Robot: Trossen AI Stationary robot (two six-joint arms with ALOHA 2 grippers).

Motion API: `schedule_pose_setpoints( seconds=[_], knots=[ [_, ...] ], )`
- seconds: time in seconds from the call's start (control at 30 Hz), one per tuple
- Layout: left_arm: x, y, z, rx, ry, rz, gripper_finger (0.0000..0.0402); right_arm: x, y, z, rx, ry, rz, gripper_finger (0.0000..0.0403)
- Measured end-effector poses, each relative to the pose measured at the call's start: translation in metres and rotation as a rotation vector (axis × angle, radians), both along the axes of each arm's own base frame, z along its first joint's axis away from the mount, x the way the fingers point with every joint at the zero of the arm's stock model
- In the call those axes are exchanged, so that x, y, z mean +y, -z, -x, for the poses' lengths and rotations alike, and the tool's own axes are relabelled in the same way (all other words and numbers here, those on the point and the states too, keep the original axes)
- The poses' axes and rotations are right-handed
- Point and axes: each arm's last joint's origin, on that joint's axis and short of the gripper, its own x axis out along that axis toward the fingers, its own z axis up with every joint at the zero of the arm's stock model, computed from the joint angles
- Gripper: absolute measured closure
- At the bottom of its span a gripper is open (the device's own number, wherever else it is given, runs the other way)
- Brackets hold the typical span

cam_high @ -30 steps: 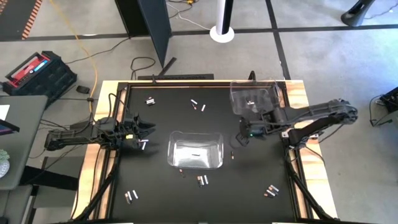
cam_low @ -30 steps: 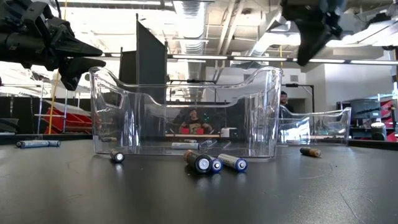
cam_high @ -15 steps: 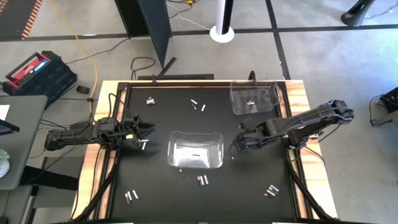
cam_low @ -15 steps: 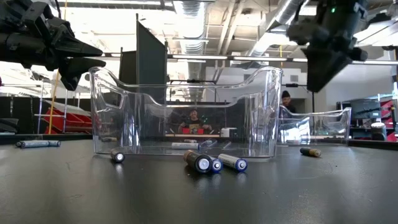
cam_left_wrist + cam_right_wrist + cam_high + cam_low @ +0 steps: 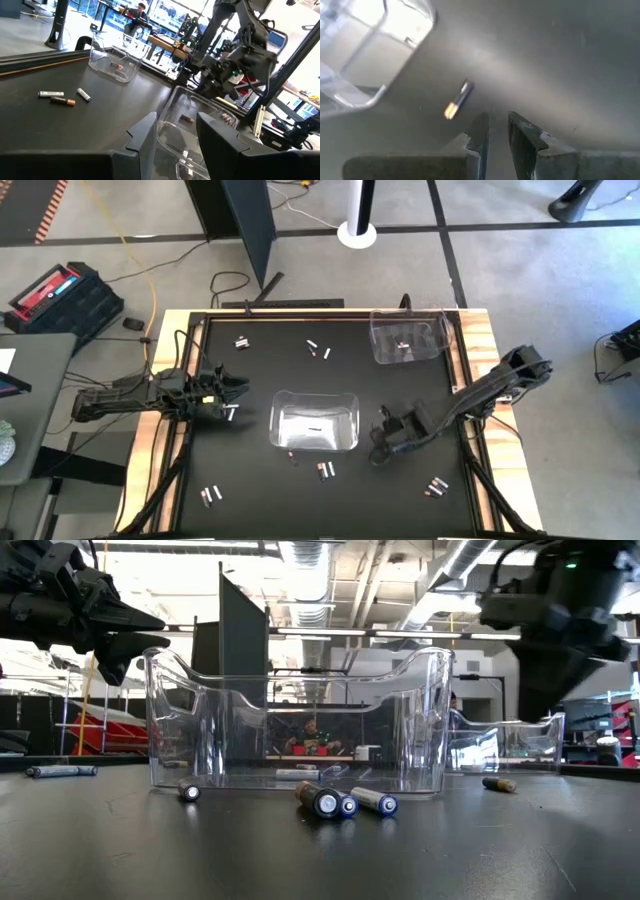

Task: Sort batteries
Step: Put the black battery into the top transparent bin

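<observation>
Nearest the low camera, three batteries lie loose on the dark tabletop, just in front of the big clear bin at its middle. At least three more sit near the front right corner and one pair near the front left.

The right claw hangs low just right of that bin. Its fingers stand a narrow gap apart with nothing between them. In its wrist view a dark cell with a copper end lies just beyond the fingertips, off to one side of the gap and at a slant to it. That is probably its next pick, and the risks sit there. If the claw drops without shifting over, one finger could land on the cell and roll it toward the bin wall. The narrow gap may also be too tight to straddle it unless it widens first. A round cell pinched off-centre could squirt out.

The left claw waits over the left side, its fingers parted and empty; a pale battery lies just beside it.

Farther back, three cells rest near the rear edge, another pair to their left. The smaller bin at the far right corner holds one or two. A copper cell dropped into the wrong bin would spoil the sort.
</observation>
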Motion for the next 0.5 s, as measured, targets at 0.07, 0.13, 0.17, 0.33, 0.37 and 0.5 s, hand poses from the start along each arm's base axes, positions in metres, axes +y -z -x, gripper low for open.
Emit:
schedule_pose_setpoints(
  seconds=[0.07,0.13,0.17,0.33,0.37,0.5],
  knots=[
    [0.0000,0.0000,0.0000,0.000,0.000,0.000,0.0269,0.0052,0.0016,0.0011,-0.014,0.021,-0.011,0.0314],
    [0.0000,0.0000,0.0000,0.000,0.000,0.000,0.0269,0.0074,0.0022,0.0014,-0.023,0.038,-0.019,0.0314],
    [0.0000,0.0000,0.0000,0.000,0.000,0.000,0.0269,0.0087,0.0028,0.0015,-0.023,0.036,-0.022,0.0314],
    [0.0000,0.0001,0.0000,0.001,0.000,0.000,0.0269,0.0123,0.0031,-0.0003,-0.024,-0.011,-0.048,0.0297],
    [0.0000,0.0001,0.0000,0.001,0.000,0.000,0.0269,0.0125,0.0031,-0.0006,-0.022,-0.022,-0.050,0.0289],
    [0.0000,0.0001,0.0000,0.001,0.000,0.000,0.0269,0.0125,0.0032,-0.0004,-0.015,-0.035,-0.049,0.0247]
  ],
)
